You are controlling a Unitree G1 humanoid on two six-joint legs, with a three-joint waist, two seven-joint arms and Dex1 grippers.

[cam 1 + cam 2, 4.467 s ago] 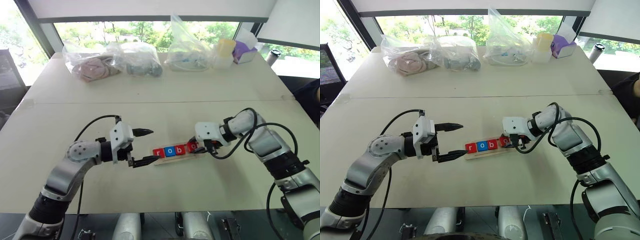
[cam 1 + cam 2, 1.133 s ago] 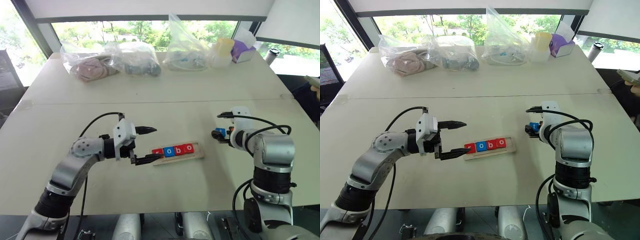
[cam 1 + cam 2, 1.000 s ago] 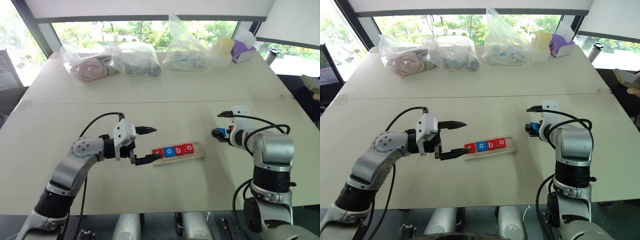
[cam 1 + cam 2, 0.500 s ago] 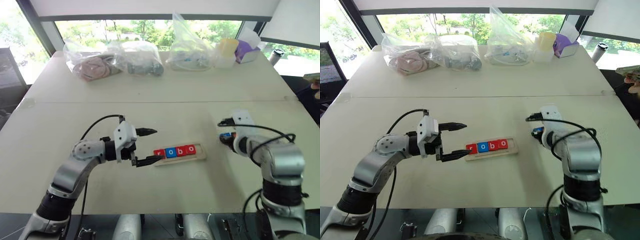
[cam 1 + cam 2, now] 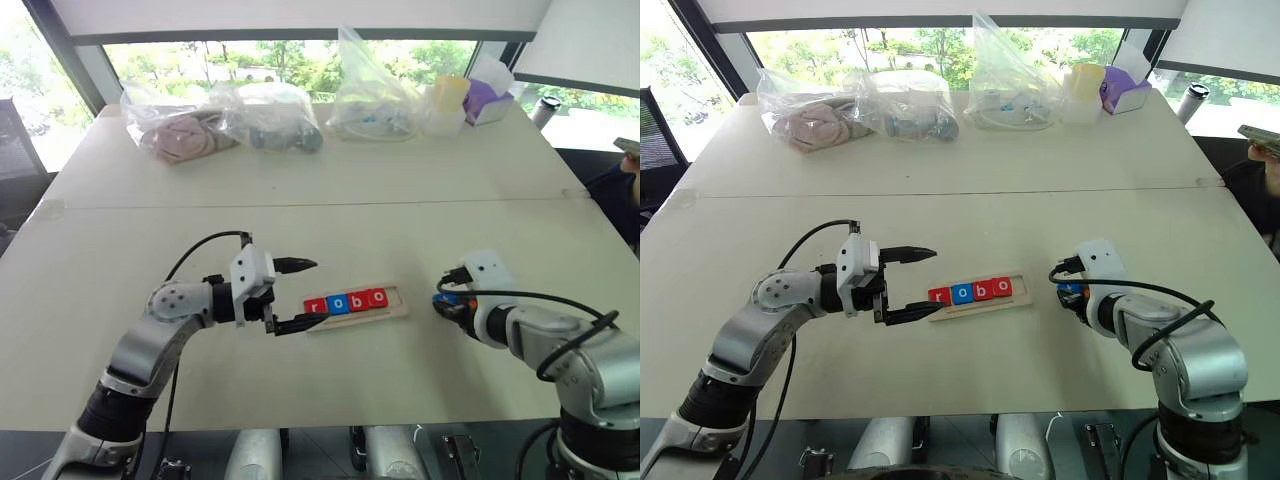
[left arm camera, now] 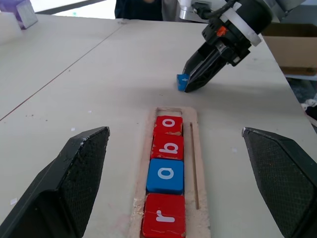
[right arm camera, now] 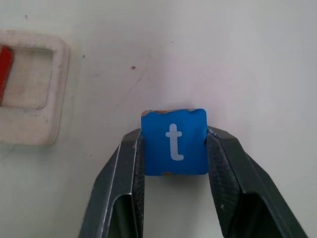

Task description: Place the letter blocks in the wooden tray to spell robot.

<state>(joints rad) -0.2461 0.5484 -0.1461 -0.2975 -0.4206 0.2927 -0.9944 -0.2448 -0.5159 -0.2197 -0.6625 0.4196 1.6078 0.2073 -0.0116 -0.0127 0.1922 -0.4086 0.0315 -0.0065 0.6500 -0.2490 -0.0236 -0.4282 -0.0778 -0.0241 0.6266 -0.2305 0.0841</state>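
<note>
While the right gripper [image 7: 173, 148] pinched the blue t block [image 7: 174, 142] at centre right of the frame, r, o, b, o sat in the tray [image 5: 395, 309] mid-frame, the left gripper [image 5: 305, 294] spread wide beside it.

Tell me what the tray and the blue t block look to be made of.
The wooden tray looks like pale unfinished wood: matte, with rough, fuzzy routed edges and faint crumbs beside it. The blue t block, clamped in the right gripper, has a smooth painted blue face with a white letter; chips along its edges show a tan core, so probably painted wood, though the pictures leave that open.
</note>
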